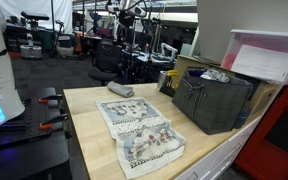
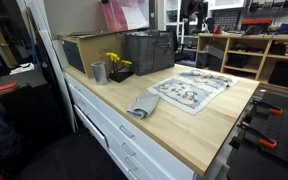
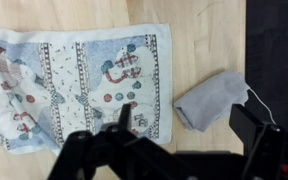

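Beside the printed fabric towel (image 3: 79, 85), the limp grey folded cloth (image 3: 214, 98) lies to one side of the spread gripper (image 3: 184, 120); its fold is judged best pinched.

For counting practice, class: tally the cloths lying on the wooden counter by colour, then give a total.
Patterned blue-and-white cloth: 1
Plain grey cloth: 1
Total: 2
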Robot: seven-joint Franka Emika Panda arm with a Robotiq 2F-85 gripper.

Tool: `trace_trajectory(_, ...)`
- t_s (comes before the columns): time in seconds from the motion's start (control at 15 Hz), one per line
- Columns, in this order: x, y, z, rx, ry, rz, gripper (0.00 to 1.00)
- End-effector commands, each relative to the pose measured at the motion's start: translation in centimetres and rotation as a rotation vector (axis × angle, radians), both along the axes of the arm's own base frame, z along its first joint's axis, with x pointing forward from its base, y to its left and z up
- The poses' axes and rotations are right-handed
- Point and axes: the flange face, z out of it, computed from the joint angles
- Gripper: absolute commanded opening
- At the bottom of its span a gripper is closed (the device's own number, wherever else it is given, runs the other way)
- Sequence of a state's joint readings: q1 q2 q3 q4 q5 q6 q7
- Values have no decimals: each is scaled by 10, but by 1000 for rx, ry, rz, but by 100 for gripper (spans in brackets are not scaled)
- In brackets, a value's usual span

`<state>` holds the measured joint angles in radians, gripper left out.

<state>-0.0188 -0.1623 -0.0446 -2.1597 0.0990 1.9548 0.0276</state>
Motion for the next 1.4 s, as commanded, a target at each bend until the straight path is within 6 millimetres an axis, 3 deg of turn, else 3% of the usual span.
trace_trajectory(0.0,27,6,-38,-93,14,1,100)
trace_trajectory(0.2,42,12,-81,-146,62,24,100)
trace_trajectory(1.0,76,44,-199,-238,120,179,100)
trace_trajectory(1.33,71,50,-220,-202,158,196,100)
